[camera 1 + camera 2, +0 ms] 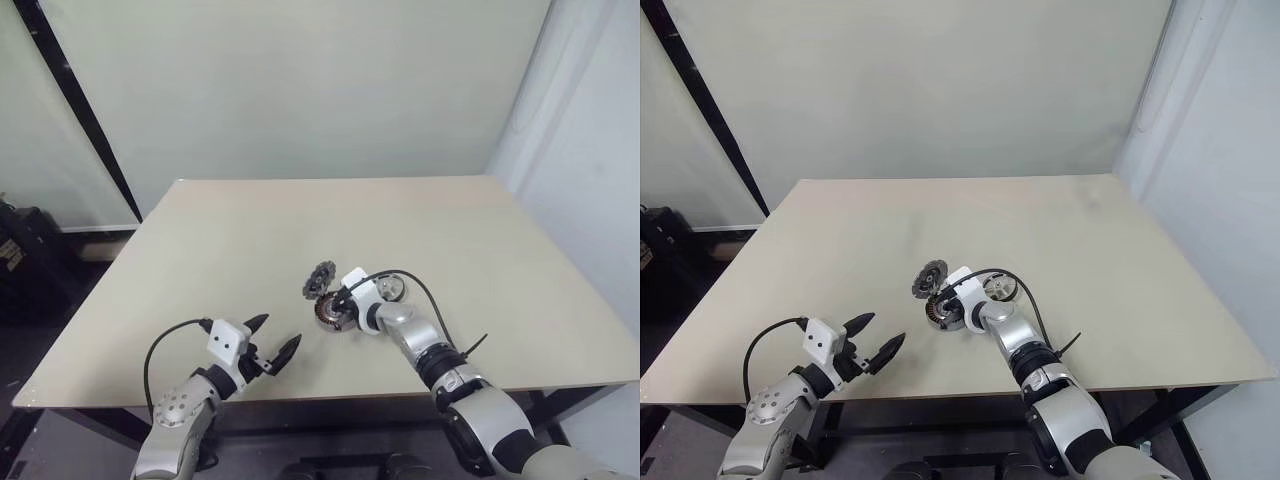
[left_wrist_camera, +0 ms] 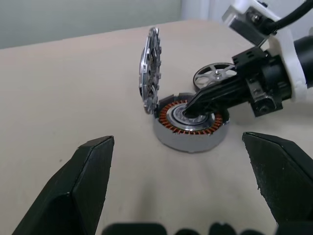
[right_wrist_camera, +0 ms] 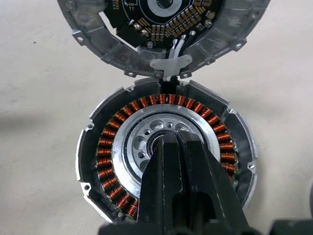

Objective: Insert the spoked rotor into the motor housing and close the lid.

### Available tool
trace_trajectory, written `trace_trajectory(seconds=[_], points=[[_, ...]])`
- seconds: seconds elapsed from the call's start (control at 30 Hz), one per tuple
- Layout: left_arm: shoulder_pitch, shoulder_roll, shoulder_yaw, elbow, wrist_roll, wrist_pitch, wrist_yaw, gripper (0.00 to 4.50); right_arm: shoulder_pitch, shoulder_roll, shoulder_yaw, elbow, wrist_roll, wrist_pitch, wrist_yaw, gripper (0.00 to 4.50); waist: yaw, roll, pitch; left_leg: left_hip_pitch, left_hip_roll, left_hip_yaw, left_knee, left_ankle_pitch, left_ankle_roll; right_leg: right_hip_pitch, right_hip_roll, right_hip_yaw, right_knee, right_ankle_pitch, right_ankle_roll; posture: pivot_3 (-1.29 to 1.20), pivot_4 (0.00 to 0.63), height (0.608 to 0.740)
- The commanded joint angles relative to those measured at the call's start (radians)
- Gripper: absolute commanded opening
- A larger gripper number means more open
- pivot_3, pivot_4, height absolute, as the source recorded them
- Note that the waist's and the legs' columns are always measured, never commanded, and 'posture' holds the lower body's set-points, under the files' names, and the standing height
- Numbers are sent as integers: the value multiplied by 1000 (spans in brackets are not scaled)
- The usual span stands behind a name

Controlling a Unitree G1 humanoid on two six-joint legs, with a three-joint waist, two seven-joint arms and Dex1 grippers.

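Right end effector (image 3: pixel 173 147): fingers pressed together with nothing between them, tips pointing down into the central bore of the motor housing (whether they touch the hub metal cannot be told).
Motor housing (image 2: pixel 191 128): sits flat on the desk (image 1: pixel 250 220) near the front edge, open side up, copper winding ring exposed and no rotor inside.
Lid (image 2: pixel 150 68): stands on edge against the far rim of the housing, tilted open like a hinged cover, circuit face turned toward the windings (a pale cable joins it to the housing at the rim).
Spoked rotor (image 2: pixel 215 74): lies flat on the desk just behind the right arm's wrist, on the robot's right of the housing and apart from it; its axle stands vertical, so it has no long axis to line up.
Key relation: from the closed right fingertips the rotor lies rightward and back toward the wrist, near but not under them.
Nearer arm: the right (judged; the rotor is close beside it, while the housing lies between the rotor and the left arm).
Left end effector (image 1: pixel 270 343): fingers spread wide, empty, hovering over the desk's near edge, well apart from all three parts and pointing toward them.
Step in hand: rotor not yet picked up, lid not yet closed.
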Motion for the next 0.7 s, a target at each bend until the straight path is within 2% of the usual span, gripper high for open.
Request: trace_trajectory(seconds=[0.03, 0.1, 0.2, 0.4, 0.57, 0.7], points=[[-16, 0, 2, -47, -6, -11, 0, 4500, -7, -7, -27, -30, 18, 11, 0, 16, 0, 0, 0, 0, 0, 0, 0, 0, 0, 0, 0, 0, 0, 0, 0, 0, 0, 740], [-19, -1, 1, -44, -6, -13, 0, 4500, -14, -11, -42, -58, 33, 33, 6, 16, 0, 0, 0, 0, 0, 0, 0, 0, 0, 0, 0, 0, 0, 0, 0, 0, 0, 740], [-31, -7, -6, -35, -3, -15, 0, 4500, -10, -22, -65, -134, 63, 92, 30, 621, 2, 0, 0, -1, 0, 0, 0, 0, 0, 0, 0, 0, 0, 0, 0, 0, 0, 740], [-48, -17, -16, -17, 0, -21, -6, 4500, 50, -53, -123, -354, 135, 215, 40, 2669, 4, 0, 0, -1, 0, 0, 0, 0, 0, -1, 0, 0, 0, 0, 0, 0, 0, 740], [-60, -26, -28, 0, 1, -29, -15, 4500, 94, -90, -252, -508, 228, 320, -24, 4482, 5, 0, 0, -2, 0, 0, 0, 0, 0, -1, 0, 0, 0, 0, 0, 0, 0, 740], [-72, -35, -35, 18, 2, -39, -21, 4500, 85, -121, -411, -542, 328, 421, -125, 4482, 5, 0, 0, -2, -1, 0, 0, 0, 0, -1, 0, 0, -1, 0, 0, 0, 0, 740]])
